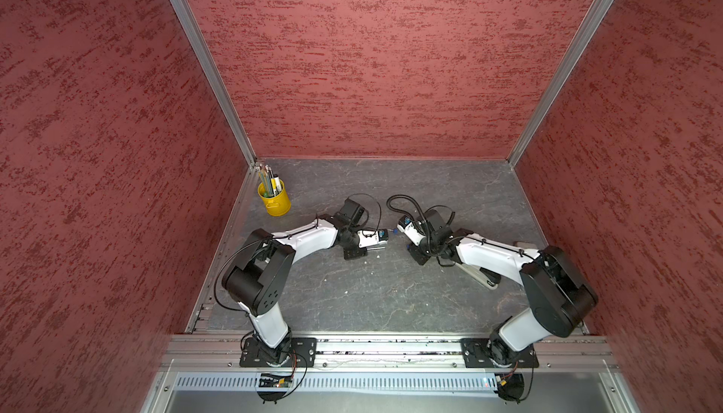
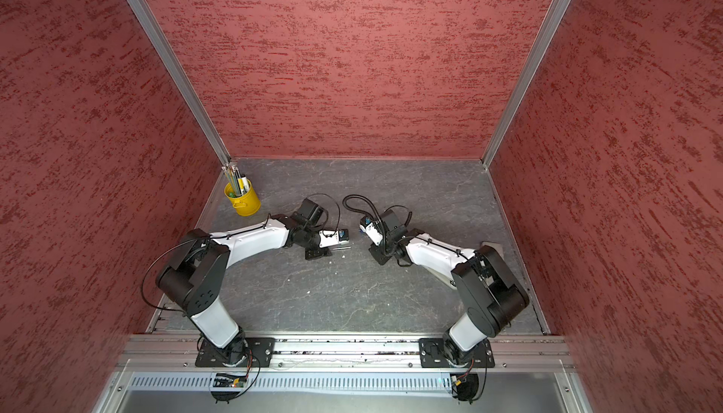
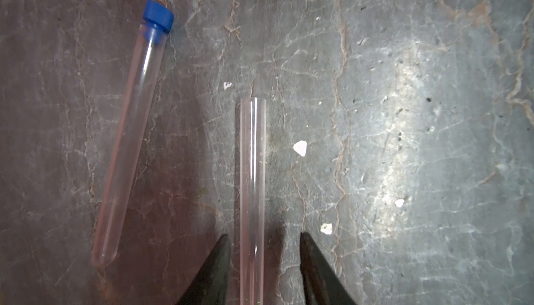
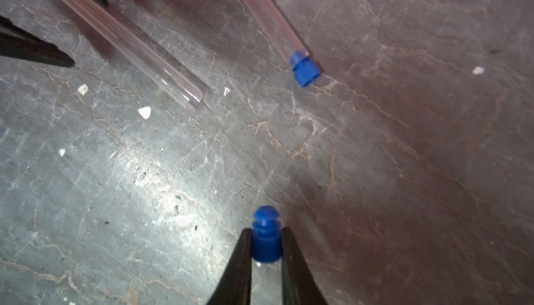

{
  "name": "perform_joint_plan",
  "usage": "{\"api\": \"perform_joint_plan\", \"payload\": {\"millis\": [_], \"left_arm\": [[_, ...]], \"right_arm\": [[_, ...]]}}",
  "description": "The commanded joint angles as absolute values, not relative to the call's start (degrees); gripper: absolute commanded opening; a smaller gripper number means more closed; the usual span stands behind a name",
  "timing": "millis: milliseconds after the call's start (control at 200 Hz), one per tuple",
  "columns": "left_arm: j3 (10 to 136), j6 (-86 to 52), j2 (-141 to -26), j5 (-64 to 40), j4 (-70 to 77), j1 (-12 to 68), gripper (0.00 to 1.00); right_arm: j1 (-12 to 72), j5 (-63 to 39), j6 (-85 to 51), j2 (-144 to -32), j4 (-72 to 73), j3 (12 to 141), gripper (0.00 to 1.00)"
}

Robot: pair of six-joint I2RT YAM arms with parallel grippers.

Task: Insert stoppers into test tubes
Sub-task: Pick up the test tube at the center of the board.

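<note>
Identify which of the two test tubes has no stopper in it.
The test tube between the fingers of the left gripper: its mouth is open. The other tube, beside it, has a blue stopper in its mouth.

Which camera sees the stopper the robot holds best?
The right wrist view: the held stopper sits close and sharp in the right tool. Both top views leave it too tiny; the left wrist view misses it.

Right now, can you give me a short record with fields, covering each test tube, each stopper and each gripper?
capped tube: lying on the table, inserted stopper in its mouth
open tube: mouth empty, between the jaws of the left gripper
left gripper: open, not clamped
right gripper: shut on held stopper, away from the open tube
</note>
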State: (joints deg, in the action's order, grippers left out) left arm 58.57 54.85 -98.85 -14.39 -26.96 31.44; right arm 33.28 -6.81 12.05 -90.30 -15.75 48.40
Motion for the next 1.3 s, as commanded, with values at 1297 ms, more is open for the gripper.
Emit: {"api": "perform_joint_plan", "payload": {"millis": [1297], "left_arm": [[59.58, 56.91, -102.04, -15.47, -26.71, 29.50, 0.34]], "right_arm": [[32.69, -7.38, 12.92, -87.97, -15.90, 49.80, 0.20]]}}
